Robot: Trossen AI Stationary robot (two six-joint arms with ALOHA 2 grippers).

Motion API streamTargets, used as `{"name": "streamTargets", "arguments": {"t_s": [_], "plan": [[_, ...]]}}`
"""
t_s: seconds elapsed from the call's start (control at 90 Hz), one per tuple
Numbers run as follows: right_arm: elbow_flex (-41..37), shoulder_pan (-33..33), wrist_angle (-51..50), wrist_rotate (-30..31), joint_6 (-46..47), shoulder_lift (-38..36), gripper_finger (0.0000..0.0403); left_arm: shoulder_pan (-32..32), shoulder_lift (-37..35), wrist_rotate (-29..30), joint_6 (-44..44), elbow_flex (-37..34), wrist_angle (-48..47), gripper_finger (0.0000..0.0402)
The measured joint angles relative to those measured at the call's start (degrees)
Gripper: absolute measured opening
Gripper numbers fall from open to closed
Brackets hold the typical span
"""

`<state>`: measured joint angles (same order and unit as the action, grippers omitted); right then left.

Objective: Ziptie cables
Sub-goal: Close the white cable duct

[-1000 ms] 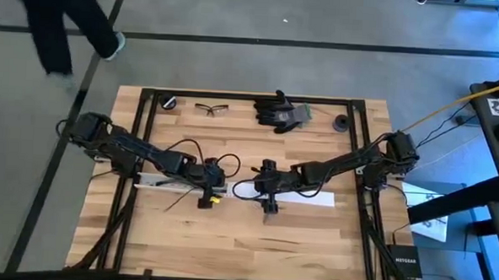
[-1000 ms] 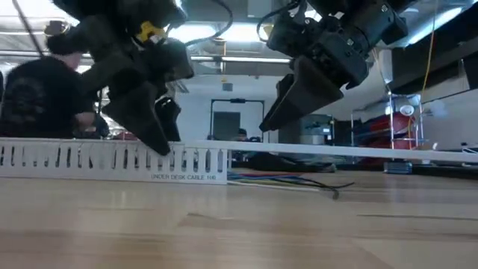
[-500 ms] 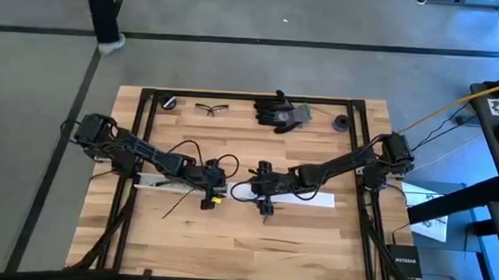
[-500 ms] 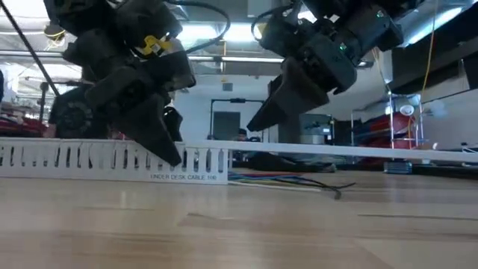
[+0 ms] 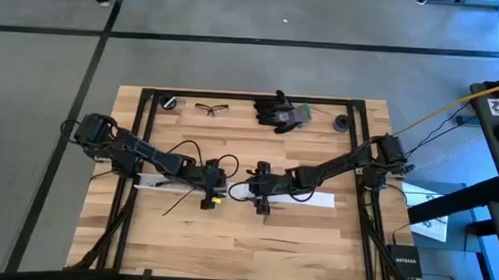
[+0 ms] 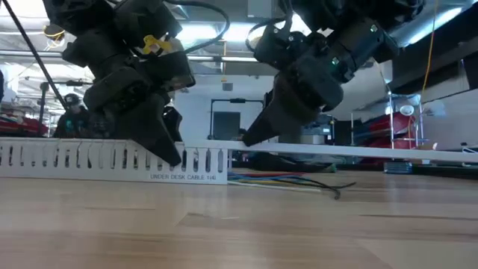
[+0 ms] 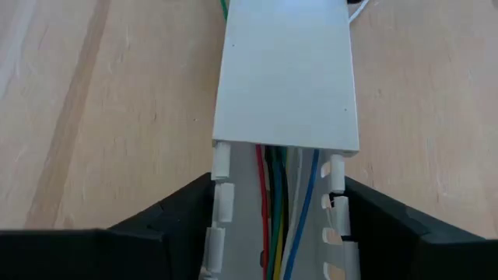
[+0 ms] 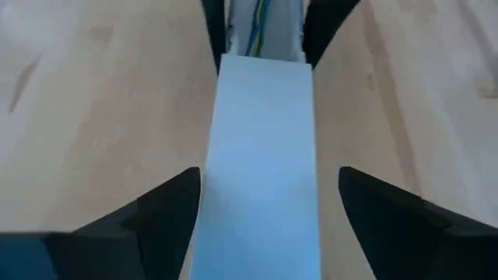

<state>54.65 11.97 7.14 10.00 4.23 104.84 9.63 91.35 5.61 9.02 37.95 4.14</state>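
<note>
The left gripper (image 7: pixel 276 225) stands spread, one finger on each side of the slotted channel (image 7: pixel 272 233); whether the fingers (image 7: pixel 167 225) press its walls I cannot tell. The cables (image 7: pixel 274 194), red, green, yellow, blue and dark, lie between those fingers inside the channel, running lengthwise along it and under the flat white cover (image 7: pixel 286 70) just ahead.

The right gripper (image 8: pixel 261 210) faces the left one along that same strip, its fingers (image 8: pixel 167 206) spread wide, clear of the cover's (image 8: pixel 261 155) edges on both sides. Bare table (image 5: pixel 253 250) lies open on either side of the strip.

In the low view, cable ends (image 6: pixel 299 181) trail onto the wood beyond the channel (image 6: pixel 112 161).
</note>
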Motion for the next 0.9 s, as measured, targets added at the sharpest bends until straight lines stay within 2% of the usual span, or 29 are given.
{"name": "streamTargets", "arguments": {"t_s": [0.678,0.778,0.9], "plan": [[0.1,0.0,1.3,-2.0,0.2,2.8,0.0286,0.0,0.0,0.0,-0.2,0.0,0.0,0.023],[0.1,0.0,1.4,-2.0,0.4,2.7,0.0267,0.0,0.0,0.0,-0.2,0.0,0.0,0.023],[0.1,0.0,1.6,-2.0,0.8,2.7,0.0216,0.0,0.0,0.0,-0.2,0.0,0.0,0.023]]}}
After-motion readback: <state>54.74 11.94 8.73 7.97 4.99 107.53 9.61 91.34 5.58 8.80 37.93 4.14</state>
